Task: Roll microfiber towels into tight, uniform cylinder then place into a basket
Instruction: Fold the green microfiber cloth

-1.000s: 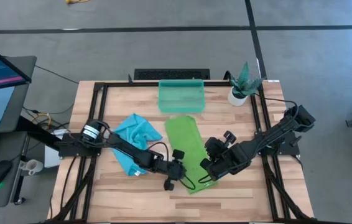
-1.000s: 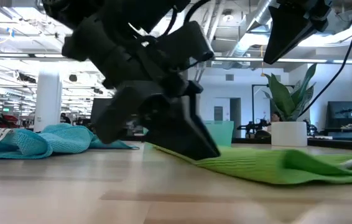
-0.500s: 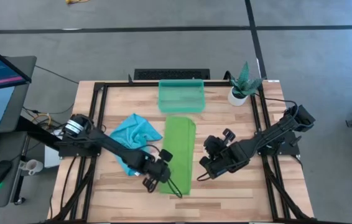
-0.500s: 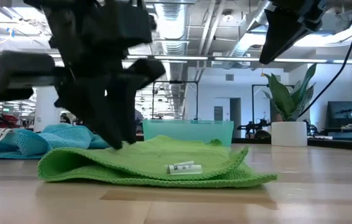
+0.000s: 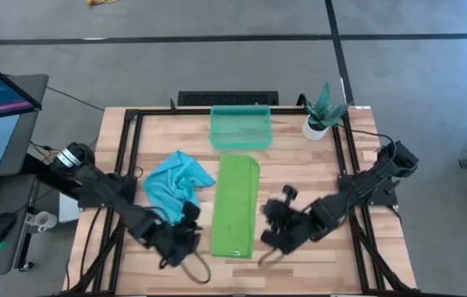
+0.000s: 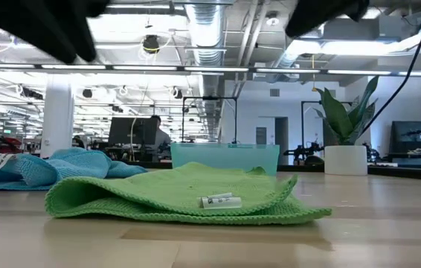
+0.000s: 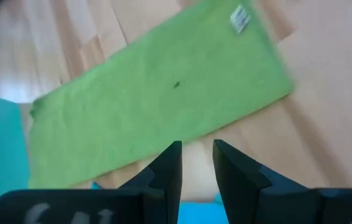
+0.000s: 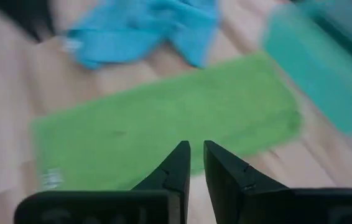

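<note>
Wooden table (image 5: 299, 165), green towel (image 5: 235, 206) folded, both hands narrowly parted (empty)

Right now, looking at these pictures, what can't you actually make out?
- Left pincer: high view, dark fingers merge with cables; its tips are unreadable.
- Basket: low view, the green towel hides its base; its inside is unseen.
- Tag on the green towel: too small to read.
- Blue towel: low view, cut off by the picture's edge.
- Right pincer: high view, blurred.
</note>
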### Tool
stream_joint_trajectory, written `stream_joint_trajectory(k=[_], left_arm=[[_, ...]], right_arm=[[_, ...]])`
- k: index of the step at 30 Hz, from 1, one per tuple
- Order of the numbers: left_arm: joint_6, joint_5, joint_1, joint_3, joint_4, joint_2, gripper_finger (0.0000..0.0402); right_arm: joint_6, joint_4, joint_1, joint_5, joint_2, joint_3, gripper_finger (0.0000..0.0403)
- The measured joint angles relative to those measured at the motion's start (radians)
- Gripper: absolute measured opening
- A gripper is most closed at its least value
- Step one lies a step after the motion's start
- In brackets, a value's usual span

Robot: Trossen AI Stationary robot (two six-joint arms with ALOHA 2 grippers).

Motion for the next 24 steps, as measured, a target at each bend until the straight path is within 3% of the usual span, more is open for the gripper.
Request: stream_joint_trajectory(k=[7, 11, 17, 21, 24], left_arm=[[-0.139, -0.254, -0.167, -0.101, 0.095, -0.013, 0.0084], [-0.144, -0.306, -0.196, -0.184, 0.234, -0.002, 0.0084], [-0.113, -0.298, -0.147, -0.260, 0.386, -0.003, 0.0084], [-0.113, -0.191, -0.087, -0.267, 0.385, -0.003, 0.0085], [-0.113, -0.106, -0.043, -0.267, 0.392, -0.004, 0.0092]], right_arm=[[-0.317, 0.319, 0.109, 0.080, 0.142, -0.003, 0.0069], [-0.492, 0.443, 0.123, 0.082, 0.237, 0.001, 0.0069], [-0.565, 0.457, 0.110, 0.070, 0.345, 0.052, 0.0069], [-0.565, 0.450, 0.099, 0.038, 0.367, 0.087, 0.0069], [-0.544, 0.454, 0.088, -0.054, 0.365, 0.094, 0.0070]])
